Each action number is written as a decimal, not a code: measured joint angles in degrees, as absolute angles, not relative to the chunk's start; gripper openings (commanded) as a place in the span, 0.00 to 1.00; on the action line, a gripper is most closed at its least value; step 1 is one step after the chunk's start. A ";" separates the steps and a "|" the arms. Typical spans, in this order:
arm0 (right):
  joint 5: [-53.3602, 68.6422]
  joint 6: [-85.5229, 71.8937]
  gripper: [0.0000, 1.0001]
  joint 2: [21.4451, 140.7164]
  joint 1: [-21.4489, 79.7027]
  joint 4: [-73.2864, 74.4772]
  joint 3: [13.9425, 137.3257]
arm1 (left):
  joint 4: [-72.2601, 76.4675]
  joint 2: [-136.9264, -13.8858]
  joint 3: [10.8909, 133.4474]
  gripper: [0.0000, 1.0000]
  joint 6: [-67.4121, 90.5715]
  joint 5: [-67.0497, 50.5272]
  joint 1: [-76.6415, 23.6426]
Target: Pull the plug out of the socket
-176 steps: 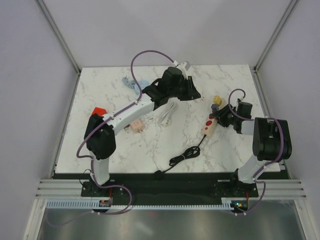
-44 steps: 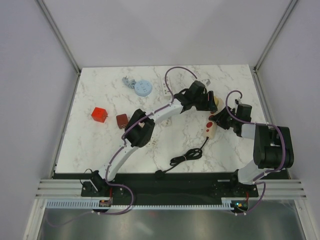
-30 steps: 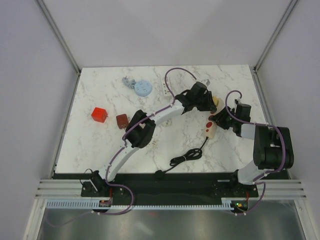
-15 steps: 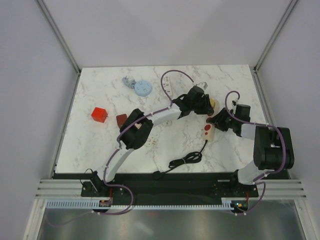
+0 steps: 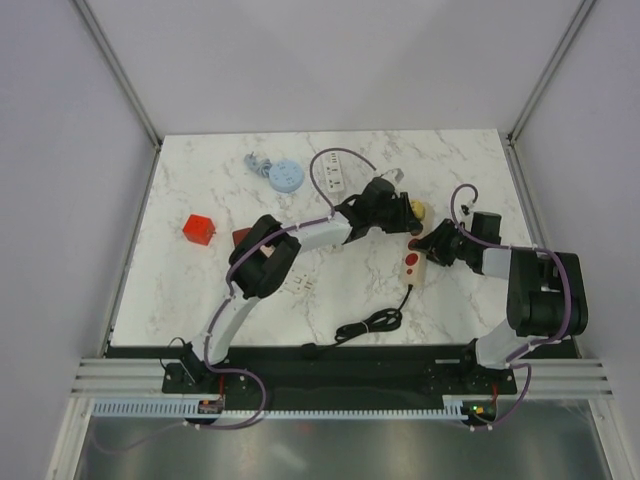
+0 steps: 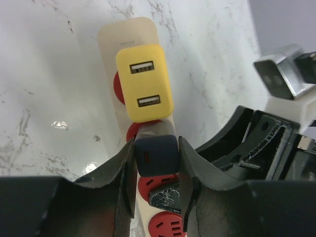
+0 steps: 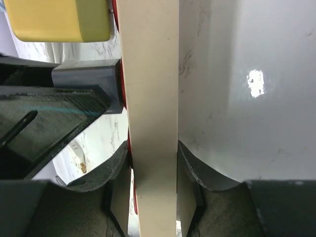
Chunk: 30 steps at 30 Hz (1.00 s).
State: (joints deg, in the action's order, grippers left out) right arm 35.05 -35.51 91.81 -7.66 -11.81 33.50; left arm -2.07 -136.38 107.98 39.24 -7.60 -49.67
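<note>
As the top camera shows it, one cream socket strip point(image 5: 413, 266) lies on the marble table point(image 5: 200, 300). One yellow charger point(image 5: 417, 209) sits at the strip's far end and one black cable point(image 5: 372, 320) runs off its near end. Well left of the strip are one red cube point(image 5: 198, 228), one brown block point(image 5: 243, 238) and one blue disc point(image 5: 286, 177). One white strip point(image 5: 333, 175) lies off to its far left.

Two arms meet at the socket strip. The left arm arcs long across the table, with the left gripper point(image 5: 403, 215) at the strip's far end. The right arm is folded with its forearm pointing left, and the right gripper point(image 5: 432, 246) is against the strip's right side.

Left wrist: two plugs are seated in the socket strip point(image 6: 111, 49), the yellow charger point(image 6: 144, 88) and one dark plug point(image 6: 156, 154) just beside it. The left gripper point(image 6: 156, 148) is narrowed onto the dark plug, a finger touching each side.

Right wrist: the socket strip point(image 7: 153, 98) is seen edge-on. The right gripper point(image 7: 154, 173) clamps it, a finger pressed on each side. The dark plug point(image 7: 86, 74) and yellow charger point(image 7: 59, 19) stick out to the strip's left.
</note>
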 measured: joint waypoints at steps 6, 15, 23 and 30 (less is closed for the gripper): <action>36.05 -34.70 0.00 92.12 -6.90 -11.53 33.23 | 10.74 -134.28 96.86 0.02 50.87 -18.24 -45.54; 34.54 -36.32 0.00 92.09 -8.62 -12.05 33.21 | 2.26 -130.21 98.15 0.02 43.03 -16.47 -46.87; 29.76 -37.67 0.00 92.09 -10.57 -14.50 33.54 | 12.97 -125.45 91.07 0.02 51.99 -26.02 -41.78; 29.43 -37.69 0.00 92.09 -10.57 -14.68 33.54 | 1.76 -115.11 87.20 0.02 43.11 -22.83 -45.60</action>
State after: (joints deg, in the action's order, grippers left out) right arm 29.43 -37.69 92.09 -10.57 -14.68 33.54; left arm 1.76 -115.11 87.20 43.11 -22.83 -45.60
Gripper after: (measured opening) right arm 0.423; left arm 0.396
